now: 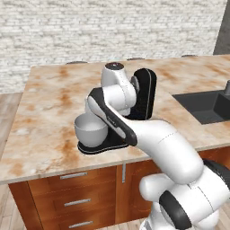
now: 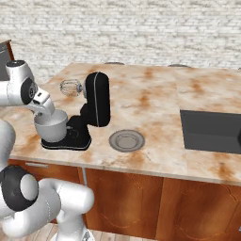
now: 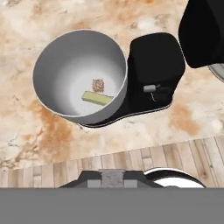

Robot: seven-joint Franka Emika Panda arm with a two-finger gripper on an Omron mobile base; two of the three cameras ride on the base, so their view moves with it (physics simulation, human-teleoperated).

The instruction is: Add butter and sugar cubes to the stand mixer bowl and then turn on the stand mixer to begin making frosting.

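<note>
Silver stand mixer bowl (image 3: 70,57) on stand mixer (image 3: 155,72) base — butter (image 3: 97,99), sugar cube (image 3: 97,85) inside; jaws' state unclear.

One stand mixer (image 2: 94,106), one stand mixer bowl (image 3: 57,65), one butter stick (image 3: 97,98), one sugar cube (image 3: 98,85), one plate (image 2: 126,140).

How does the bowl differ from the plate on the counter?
The bowl is deep and sits on the mixer base; the plate is flat and lies on the bare counter. The bowl holds a butter stick and a brown cube; the plate holds nothing. Both are round and grey.
</note>
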